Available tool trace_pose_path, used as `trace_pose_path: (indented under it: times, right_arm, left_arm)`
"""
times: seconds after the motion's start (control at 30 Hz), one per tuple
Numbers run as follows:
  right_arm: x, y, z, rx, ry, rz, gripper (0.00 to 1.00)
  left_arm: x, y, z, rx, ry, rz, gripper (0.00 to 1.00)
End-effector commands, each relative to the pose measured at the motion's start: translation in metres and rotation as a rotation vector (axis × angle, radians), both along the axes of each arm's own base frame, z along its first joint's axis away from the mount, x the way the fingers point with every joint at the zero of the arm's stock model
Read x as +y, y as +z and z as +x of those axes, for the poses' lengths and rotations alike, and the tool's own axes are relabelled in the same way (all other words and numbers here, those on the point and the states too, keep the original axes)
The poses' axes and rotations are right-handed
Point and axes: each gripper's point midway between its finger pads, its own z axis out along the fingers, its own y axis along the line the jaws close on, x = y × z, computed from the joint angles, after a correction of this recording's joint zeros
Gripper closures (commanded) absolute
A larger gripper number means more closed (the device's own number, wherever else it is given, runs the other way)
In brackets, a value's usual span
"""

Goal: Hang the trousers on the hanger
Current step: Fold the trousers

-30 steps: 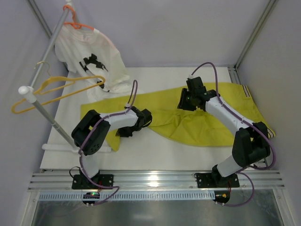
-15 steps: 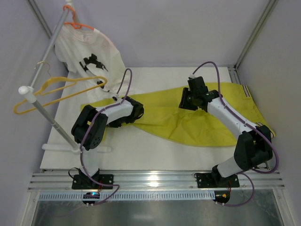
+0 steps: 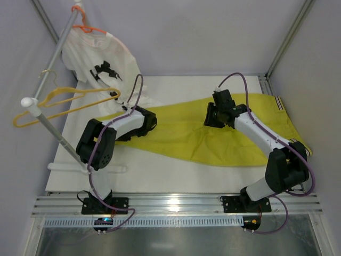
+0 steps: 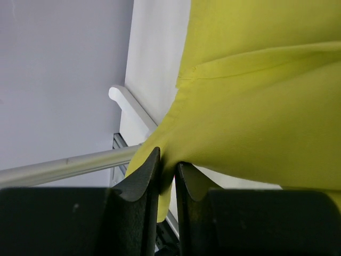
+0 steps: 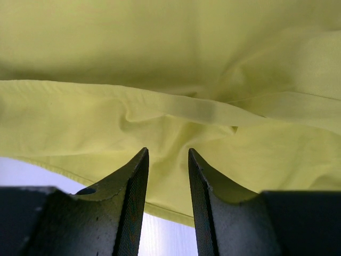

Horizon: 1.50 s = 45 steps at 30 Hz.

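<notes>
Pinching trousers (image 4: 256, 106) edge: left jaws, wrist view | overhead: hidden

the trousers (image 3: 213, 136) run partly under the right arm; beside the trousers, the left gripper (image 3: 151, 120) fingertips cannot be made out from above.

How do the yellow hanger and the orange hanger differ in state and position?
The yellow hanger is bare, while the orange hanger carries the white T-shirt. The yellow hanger hangs lower on the slanted rail, nearer the arms; the orange hanger sits higher, toward the back wall. Both hang by their hooks from the same rail.
</notes>
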Motion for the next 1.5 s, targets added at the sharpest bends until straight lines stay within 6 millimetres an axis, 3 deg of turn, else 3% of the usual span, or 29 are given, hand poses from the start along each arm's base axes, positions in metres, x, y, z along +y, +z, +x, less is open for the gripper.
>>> trace_pose_path:
  times: [0.0,0.37,0.63,0.73,0.87,0.93,0.97,1.0,1.03,1.1,1.13,1.2,1.23,1.33,1.37,1.4,1.47]
  right_arm:
    - [-0.007,0.016,0.001,-0.058,-0.009,-0.015,0.61]
    - [-0.009,0.017,-0.004,-0.056,-0.024,0.000,0.61]
    - [-0.021,0.007,-0.008,-0.037,-0.057,-0.028,0.61]
    - [-0.027,0.004,-0.008,-0.023,-0.095,-0.023,0.61]
    - [-0.032,-0.003,-0.007,-0.005,-0.111,-0.031,0.61]
    - [-0.029,-0.013,-0.004,0.017,-0.097,-0.026,0.60]
    - [-0.020,-0.008,0.001,0.017,-0.068,0.002,0.60]
    - [-0.018,-0.005,0.006,0.011,-0.051,-0.001,0.60]
    - [-0.008,-0.005,0.010,0.024,-0.019,0.032,0.60]
    - [0.006,0.018,0.029,-0.034,0.018,0.070,0.57]
    - [0.012,0.014,0.036,-0.025,0.034,0.066,0.57]
    - [0.025,0.030,0.051,-0.053,0.063,0.067,0.57]
    - [0.030,0.020,0.058,-0.036,0.076,0.052,0.55]
    - [0.043,0.016,0.077,-0.060,0.103,0.041,0.53]
    - [0.045,-0.004,0.081,-0.020,0.100,0.030,0.53]
    - [0.048,-0.004,0.089,-0.029,0.099,0.036,0.53]
    - [0.053,-0.015,0.094,-0.009,0.097,0.048,0.53]
  left_arm:
    - [0.020,0.045,-0.009,0.043,-0.032,0.088,0.83]
    - [0.037,0.034,-0.013,0.110,0.023,0.046,0.81]
    - [0.051,0.027,-0.012,0.157,0.113,0.094,0.76]
    - [0.049,0.034,-0.013,0.149,0.128,0.076,0.60]
    - [0.042,0.054,-0.011,0.075,0.145,0.014,0.47]
    - [0.021,0.047,-0.003,0.039,0.111,-0.117,0.44]
    - [0.011,0.049,0.001,0.053,0.056,-0.188,0.43]
    - [-0.014,0.036,0.000,0.082,0.033,-0.344,0.42]
    - [-0.036,0.031,0.013,0.041,-0.027,-0.440,0.40]
    - [-0.075,0.028,0.015,0.064,-0.119,-0.632,0.37]
    - [-0.092,0.027,0.023,0.032,-0.157,-0.700,0.36]
    - [-0.110,0.025,0.029,0.029,-0.193,-0.770,0.35]
    - [-0.124,0.022,0.033,0.029,-0.225,-0.830,0.35]
    - [-0.129,0.006,0.046,0.021,-0.220,-0.819,0.34]
    - [-0.126,0.005,0.054,0.000,-0.214,-0.791,0.34]
    - [-0.123,-0.010,0.058,0.023,-0.189,-0.750,0.34]
    - [-0.111,-0.014,0.072,-0.016,-0.119,-0.690,0.35]
